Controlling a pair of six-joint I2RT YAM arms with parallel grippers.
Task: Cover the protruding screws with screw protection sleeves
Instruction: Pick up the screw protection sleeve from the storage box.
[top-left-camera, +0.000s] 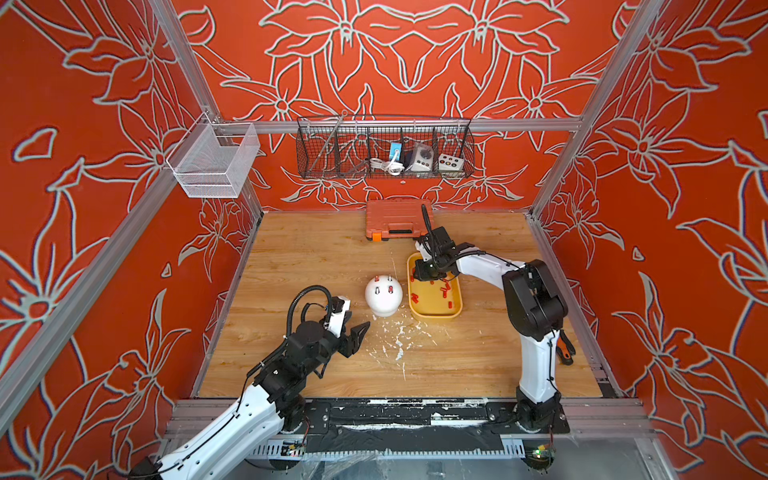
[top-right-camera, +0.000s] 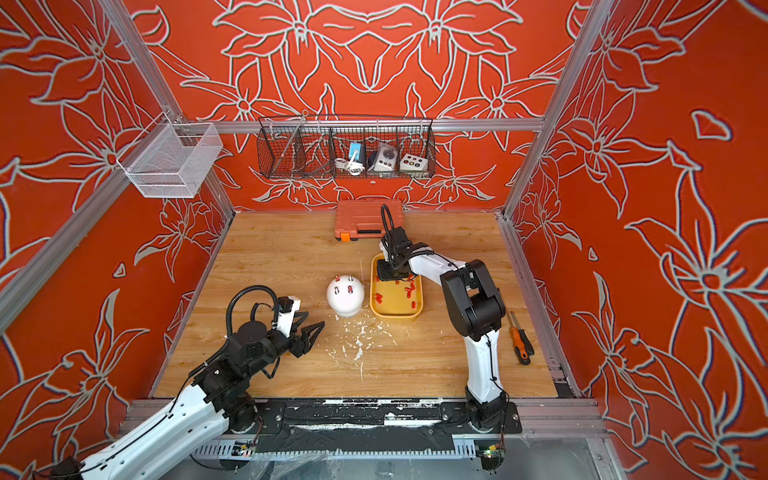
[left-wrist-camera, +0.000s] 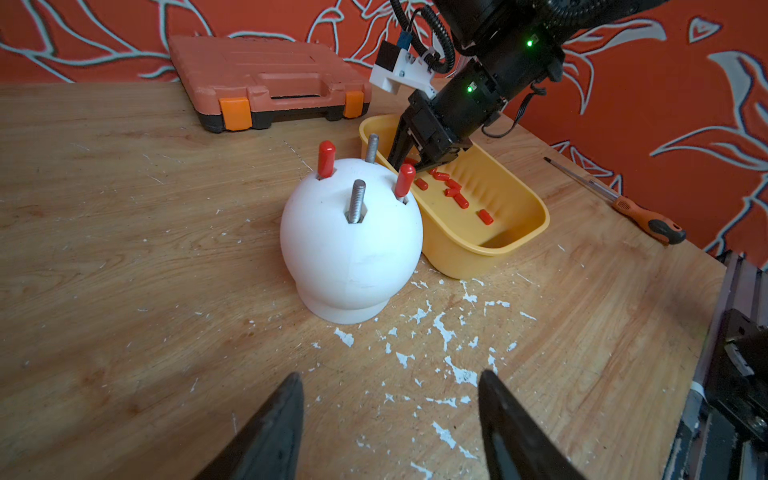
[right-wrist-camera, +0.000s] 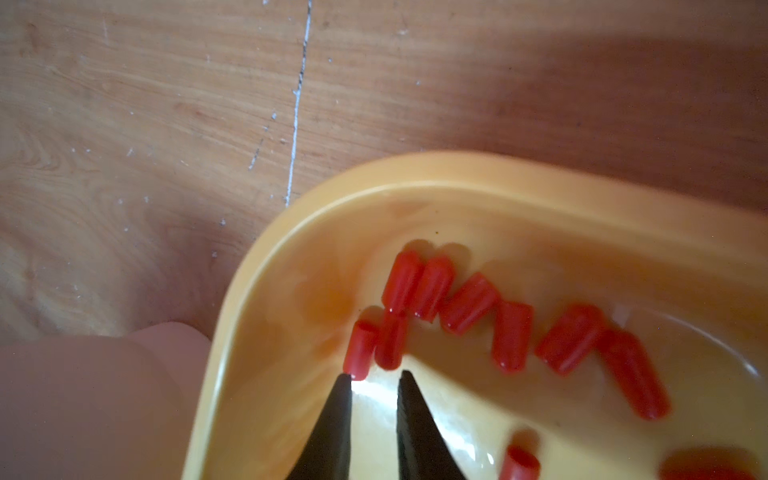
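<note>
A white dome (top-left-camera: 383, 295) (left-wrist-camera: 351, 249) stands mid-table. Two protruding screws (left-wrist-camera: 356, 200) (left-wrist-camera: 371, 147) rise bare from it, and two others wear red screw protection sleeves (left-wrist-camera: 326, 160) (left-wrist-camera: 404, 180). Several loose sleeves (right-wrist-camera: 469, 303) (top-left-camera: 444, 289) lie in the yellow tray (top-left-camera: 436, 316) (right-wrist-camera: 457, 170) beside the dome. My right gripper (right-wrist-camera: 374, 376) (top-left-camera: 419, 275) reaches down into the tray's far end. Its jaws stand a narrow gap apart with only tray floor between them, and one sleeve (right-wrist-camera: 359, 351) touches a fingertip. My left gripper (left-wrist-camera: 390, 376) (top-left-camera: 357, 336) hovers open and empty near the dome's front left.
An orange tool case (top-left-camera: 397, 224) lies at the back edge. An orange-handled screwdriver (top-right-camera: 519, 338) rests at the table's right side. White flecks (top-left-camera: 399, 340) litter the wood in front of the dome. Wire baskets (top-left-camera: 384, 149) (top-left-camera: 212, 160) hang on the frame above.
</note>
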